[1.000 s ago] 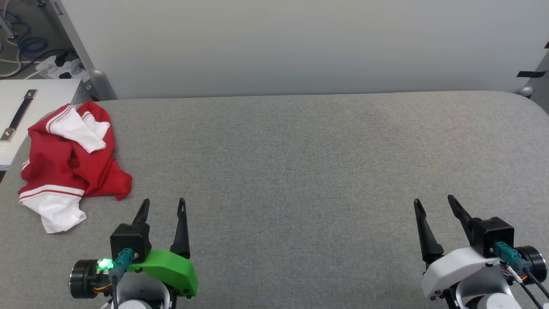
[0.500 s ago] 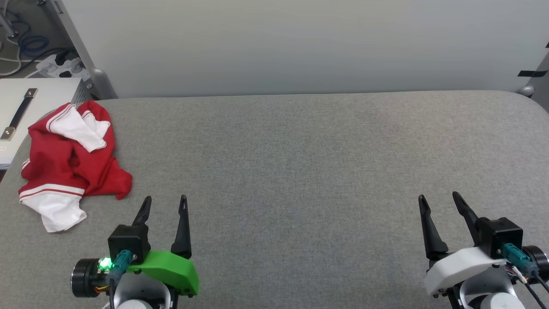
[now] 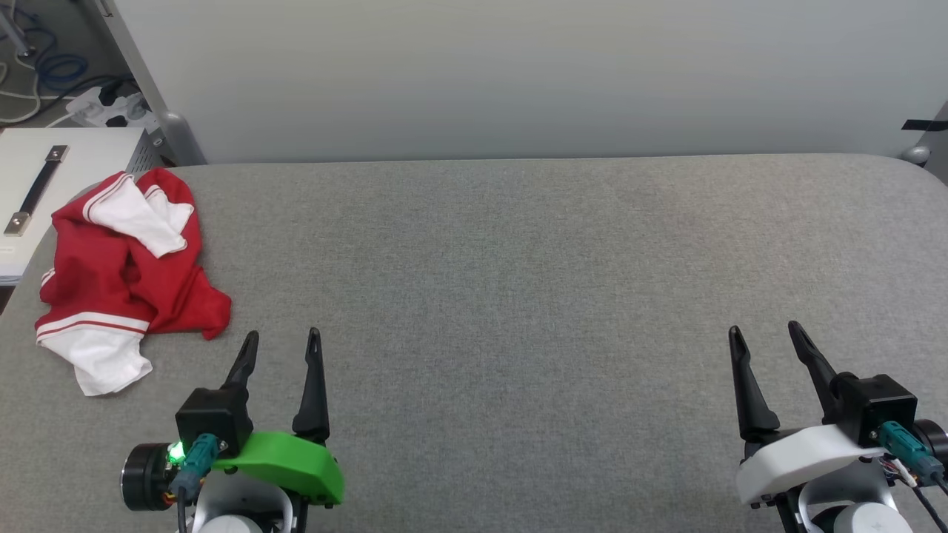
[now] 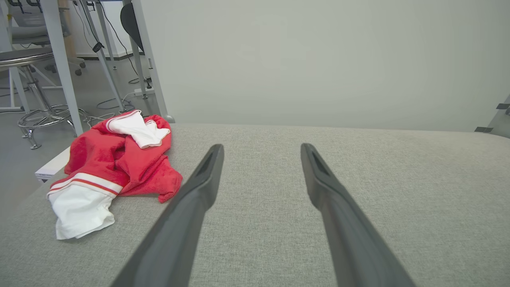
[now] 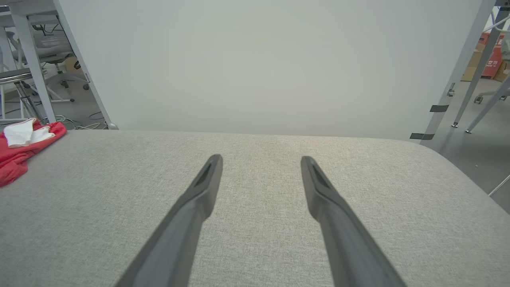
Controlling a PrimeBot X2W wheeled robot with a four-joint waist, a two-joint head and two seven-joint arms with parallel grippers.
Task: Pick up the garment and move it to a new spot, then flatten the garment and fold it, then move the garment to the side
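Where the garment (image 3: 118,266) lies: at the left edge of the head view, heaped on the grey pad (image 3: 518,296) near its far left corner.
Garment's look: the red body is uppermost. One white sleeve is folded over the top toward the upper left, and another white sleeve with striped trim spills toward the lower left. No lettering shows.
Garment's state: crumpled, neither flattened nor folded, with no finger touching it.
Left gripper (image 3: 283,335): lower left of the head view, just right of the heap and near its lower red corner. Its fingers are spread and hold nothing (the left wrist view shows bare pad in the gap).
Right gripper (image 3: 765,329): lower right of the head view, well apart from the garment. Its fingers are likewise spread and empty.
Done: nothing yet, by my reading, since the heap sits ungrasped.
Left to do: everything, that is lifting it, carrying it to a new spot, flattening, folding, and the last move to the side.
Step in hand: probably the reach for the heap, which the left gripper is better placed to make.
Containers: none on the pad. A white case (image 3: 81,159) with a dark strap handle (image 3: 35,190) stands beside the pad in the upper left corner. It looks shut and its contents are hidden.
Garment and case: the heap's upper edge meets the case in the picture, but I cannot tell whether they touch.
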